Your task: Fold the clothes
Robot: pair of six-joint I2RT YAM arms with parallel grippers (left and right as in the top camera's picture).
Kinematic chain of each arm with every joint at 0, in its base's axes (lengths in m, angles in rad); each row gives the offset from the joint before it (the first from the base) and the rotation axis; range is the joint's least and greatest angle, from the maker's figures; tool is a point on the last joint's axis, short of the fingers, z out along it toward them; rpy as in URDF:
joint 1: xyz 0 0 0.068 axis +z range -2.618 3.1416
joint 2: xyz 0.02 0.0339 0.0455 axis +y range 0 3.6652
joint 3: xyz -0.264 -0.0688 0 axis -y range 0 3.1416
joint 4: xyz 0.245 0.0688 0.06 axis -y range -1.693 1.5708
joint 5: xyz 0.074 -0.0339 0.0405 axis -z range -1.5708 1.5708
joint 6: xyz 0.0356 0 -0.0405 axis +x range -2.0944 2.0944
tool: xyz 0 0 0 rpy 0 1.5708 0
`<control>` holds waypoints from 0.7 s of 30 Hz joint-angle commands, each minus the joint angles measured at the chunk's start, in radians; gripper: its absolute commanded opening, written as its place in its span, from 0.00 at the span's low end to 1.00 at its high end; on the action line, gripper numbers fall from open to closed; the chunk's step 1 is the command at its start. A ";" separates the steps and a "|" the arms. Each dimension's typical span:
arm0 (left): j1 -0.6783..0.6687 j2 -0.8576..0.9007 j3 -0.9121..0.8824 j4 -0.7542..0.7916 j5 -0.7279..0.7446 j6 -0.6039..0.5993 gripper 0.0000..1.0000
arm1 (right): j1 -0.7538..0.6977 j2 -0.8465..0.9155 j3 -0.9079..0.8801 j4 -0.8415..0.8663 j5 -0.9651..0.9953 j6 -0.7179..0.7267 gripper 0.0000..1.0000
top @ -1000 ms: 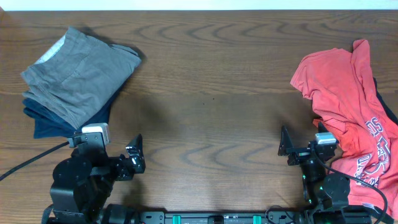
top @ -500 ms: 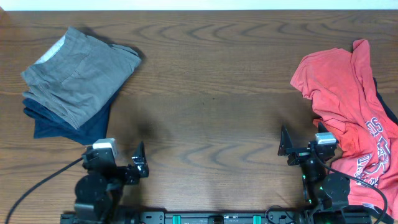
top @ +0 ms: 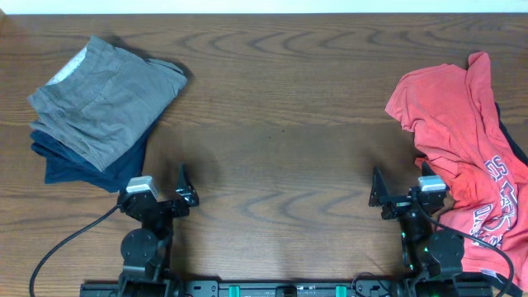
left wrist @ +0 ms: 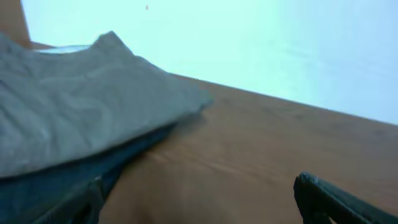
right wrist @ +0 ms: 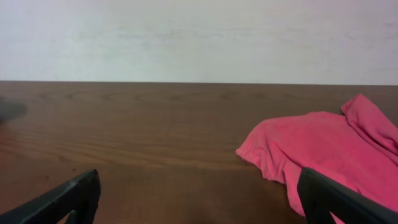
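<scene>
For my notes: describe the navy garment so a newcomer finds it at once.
Start at the wooden table's far-left corner. There, under the folded grey shorts, the navy shorts form the bottom layer, showing only as a dark strip along the near edges. Dark blue sets them apart from the grey above and the red T-shirt at right.

The dark wood-grain tabletop (top: pixel 280 99) carries cloth at both ends. A red printed T-shirt (top: pixel 462 140) lies crumpled and spread out, running off the tabletop's edge. A strip of dark fabric (top: pixel 511 136) shows from under the T-shirt's outer side. Well apart from the T-shirt, across a stretch of bare wood, sits a folded stack. Dark navy shorts (top: pixel 70 165) lie flat on the wood, and grey shorts (top: pixel 103 95) lie on top of them, a pale lining showing at the corner farthest from the T-shirt.
</scene>
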 commanded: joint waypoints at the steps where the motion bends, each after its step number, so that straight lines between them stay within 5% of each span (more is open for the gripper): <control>1: 0.027 -0.011 -0.032 -0.016 -0.014 0.018 0.98 | 0.003 -0.007 -0.001 -0.004 -0.006 -0.015 0.99; 21: 0.039 -0.008 -0.032 -0.016 0.014 0.014 0.98 | 0.003 -0.007 -0.001 -0.004 -0.006 -0.014 0.99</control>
